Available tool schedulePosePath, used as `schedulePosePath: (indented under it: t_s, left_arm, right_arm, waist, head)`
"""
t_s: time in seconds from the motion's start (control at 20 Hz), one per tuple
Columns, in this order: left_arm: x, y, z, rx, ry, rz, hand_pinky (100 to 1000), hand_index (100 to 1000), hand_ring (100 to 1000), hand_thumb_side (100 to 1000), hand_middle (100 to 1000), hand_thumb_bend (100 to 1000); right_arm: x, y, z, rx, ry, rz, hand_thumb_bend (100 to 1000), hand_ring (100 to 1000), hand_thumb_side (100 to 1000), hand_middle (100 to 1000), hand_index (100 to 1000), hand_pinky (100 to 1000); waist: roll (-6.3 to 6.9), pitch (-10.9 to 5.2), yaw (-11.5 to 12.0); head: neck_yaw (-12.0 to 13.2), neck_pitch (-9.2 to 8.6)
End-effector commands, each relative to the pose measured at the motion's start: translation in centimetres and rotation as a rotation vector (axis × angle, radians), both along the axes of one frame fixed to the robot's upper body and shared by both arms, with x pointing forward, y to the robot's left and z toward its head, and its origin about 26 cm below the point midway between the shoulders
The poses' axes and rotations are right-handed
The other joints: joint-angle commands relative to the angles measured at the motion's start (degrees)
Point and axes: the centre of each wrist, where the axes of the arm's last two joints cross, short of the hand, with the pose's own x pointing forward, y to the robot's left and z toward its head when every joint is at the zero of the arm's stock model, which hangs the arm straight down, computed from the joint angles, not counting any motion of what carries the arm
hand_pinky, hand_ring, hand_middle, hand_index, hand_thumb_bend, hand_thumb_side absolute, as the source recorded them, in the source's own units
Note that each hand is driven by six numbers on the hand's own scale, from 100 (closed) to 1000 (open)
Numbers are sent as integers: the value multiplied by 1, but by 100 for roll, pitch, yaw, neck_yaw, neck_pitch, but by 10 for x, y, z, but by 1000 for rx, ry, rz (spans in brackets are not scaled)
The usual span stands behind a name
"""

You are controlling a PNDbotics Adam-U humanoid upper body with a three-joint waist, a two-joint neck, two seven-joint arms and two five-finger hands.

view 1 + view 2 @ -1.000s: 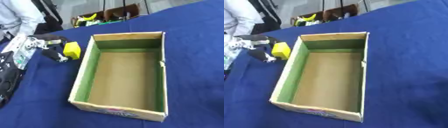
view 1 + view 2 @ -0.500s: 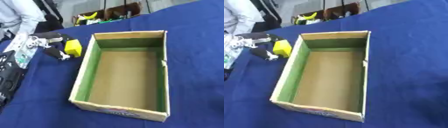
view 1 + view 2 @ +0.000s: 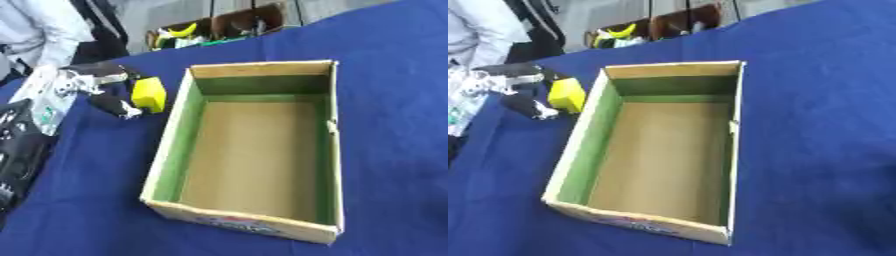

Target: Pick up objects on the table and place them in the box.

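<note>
On the blue tabletop [image 3: 385,75], your left hand [image 3: 92,82], fingers grasping the block [image 3: 149,94], has lifted it at the box's [image 3: 254,220] ten o'clock.

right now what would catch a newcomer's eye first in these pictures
The open cardboard box with green inner walls dominates the middle of the blue tablecloth, and nothing lies in it. Just outside its left wall, the left robot hand pinches a small bright yellow block. The right robot hand is out of view.
</note>
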Motion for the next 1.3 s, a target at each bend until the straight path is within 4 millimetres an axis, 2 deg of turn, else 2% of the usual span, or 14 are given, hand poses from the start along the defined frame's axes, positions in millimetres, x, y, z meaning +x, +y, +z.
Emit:
schedulePosePath:
  t_s: [0.05, 0.4, 0.85, 1.05, 1.3]
  left_arm:
    - [-4, 3, 13, -3, -65, -2, 542, 822, 690, 534, 643, 294]
    - [-4, 2, 12, -26, -145, 12, 478, 713, 620, 538, 554, 100]
    - [-5, 5, 12, -35, -200, 60, 448, 689, 592, 528, 533, 100]
    - [-6, 6, 12, -36, -209, 74, 442, 684, 584, 460, 525, 100]
    - [-6, 7, 11, -49, -213, 79, 428, 660, 568, 429, 508, 100]
  right_arm:
    - [3, -6, 0, -14, 6, -26, 100, 1000, 822, 601, 818, 890]
    - [2, -6, -2, -8, 13, -36, 100, 1000, 820, 599, 817, 891]
    - [2, -6, -4, -4, 20, -39, 100, 1000, 821, 599, 818, 893]
    - [2, -6, -5, -2, 22, -40, 100, 1000, 822, 599, 818, 894]
    - [1, -5, -7, 0, 24, -40, 100, 1000, 822, 598, 818, 894]
  waist:
    - [0, -78, 56]
    - [0, -111, 60]
    - [0, -181, 81]
    - [0, -226, 86]
    - [0, -305, 81]
  head:
    - [26, -66]
    - [48, -50]
    - [47, -15]
    - [47, 7]
    - [35, 35]
